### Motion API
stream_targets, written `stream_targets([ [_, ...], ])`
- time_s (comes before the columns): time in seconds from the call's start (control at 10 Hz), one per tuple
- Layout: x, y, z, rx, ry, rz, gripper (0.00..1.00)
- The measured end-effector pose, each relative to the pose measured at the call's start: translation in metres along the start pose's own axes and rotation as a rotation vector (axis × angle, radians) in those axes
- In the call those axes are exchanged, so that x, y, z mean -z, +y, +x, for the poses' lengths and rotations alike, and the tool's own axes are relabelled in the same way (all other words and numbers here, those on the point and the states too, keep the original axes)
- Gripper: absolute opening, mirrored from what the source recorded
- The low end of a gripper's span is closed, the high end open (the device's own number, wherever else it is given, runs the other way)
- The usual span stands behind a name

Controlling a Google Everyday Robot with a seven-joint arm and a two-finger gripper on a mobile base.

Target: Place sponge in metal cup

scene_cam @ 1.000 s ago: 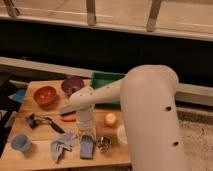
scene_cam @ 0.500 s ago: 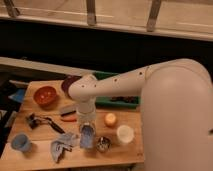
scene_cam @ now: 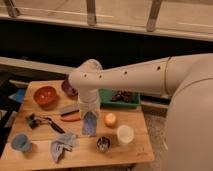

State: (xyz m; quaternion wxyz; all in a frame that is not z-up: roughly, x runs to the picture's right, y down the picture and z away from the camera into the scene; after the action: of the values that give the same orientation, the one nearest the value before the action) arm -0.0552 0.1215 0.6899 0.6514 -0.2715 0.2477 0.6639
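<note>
My gripper (scene_cam: 89,116) hangs below the white arm over the middle of the wooden table (scene_cam: 135,150). It is shut on a blue-grey sponge (scene_cam: 90,125), which hangs from it well above the table top. The metal cup (scene_cam: 103,144) stands upright near the front edge, a little to the right of and in front of the sponge. The sponge is apart from the cup.
A white cup (scene_cam: 124,135) stands right of the metal cup, with an orange object (scene_cam: 110,119) behind it. A red bowl (scene_cam: 45,95), a purple bowl (scene_cam: 67,89) and a green tray (scene_cam: 120,98) are at the back. A blue cup (scene_cam: 21,142), a crumpled cloth (scene_cam: 62,145) and a black tool (scene_cam: 42,122) are at the left.
The arm has swung right and up, away from the camera. The sponge has risen off the table in the gripper.
</note>
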Motion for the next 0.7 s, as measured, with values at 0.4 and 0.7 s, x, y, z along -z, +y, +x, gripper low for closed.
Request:
stream_targets([
  [0.4, -0.028, -0.040, 0.003, -0.058, 0.048, 0.046, 0.00],
  [0.7, -0.053, -0.056, 0.012, -0.092, 0.106, 0.070, 0.00],
])
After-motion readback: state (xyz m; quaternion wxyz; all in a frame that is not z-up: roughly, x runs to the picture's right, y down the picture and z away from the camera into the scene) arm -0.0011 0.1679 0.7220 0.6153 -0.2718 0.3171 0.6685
